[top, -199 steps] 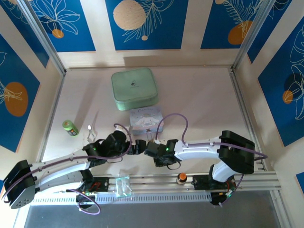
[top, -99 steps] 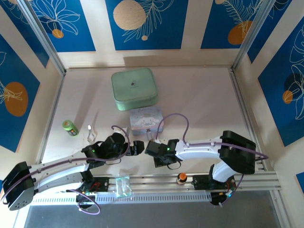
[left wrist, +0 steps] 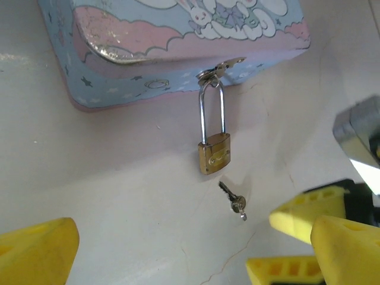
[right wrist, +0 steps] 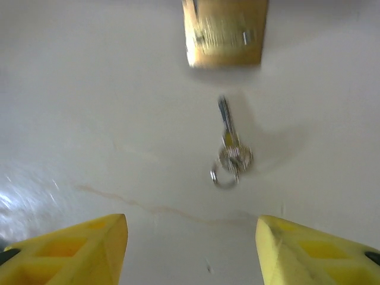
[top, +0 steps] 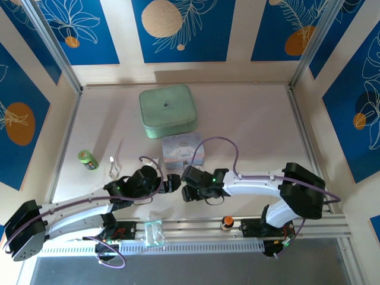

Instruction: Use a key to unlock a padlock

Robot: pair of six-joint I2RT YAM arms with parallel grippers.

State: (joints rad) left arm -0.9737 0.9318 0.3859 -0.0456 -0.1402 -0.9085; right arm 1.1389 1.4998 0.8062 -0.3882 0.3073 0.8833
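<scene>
The brass padlock (left wrist: 214, 155) lies on the white table, its silver shackle (left wrist: 212, 113) hooked through the clasp of the pastel cartoon box (left wrist: 148, 53). The small silvery key (left wrist: 233, 200) lies loose on the table just below the padlock body, touching nothing. My left gripper (left wrist: 190, 252) is open, its yellow fingers (left wrist: 35, 252) wide apart below the key. My right gripper (right wrist: 199, 249) is open too; the key (right wrist: 231, 148) lies ahead of its fingertips, with the padlock (right wrist: 224, 32) beyond. In the top view both grippers (top: 172, 183) (top: 186, 185) meet in front of the box (top: 181, 147).
A mint-green tin (top: 168, 110) sits behind the cartoon box. A green cylinder (top: 88, 159) stands at the left, a small white object (top: 111, 160) beside it. An orange-topped knob (top: 227, 222) and a clear block (top: 153, 231) sit on the front rail.
My right arm has shifted forward and left, toward the box. The left arm has barely moved.
</scene>
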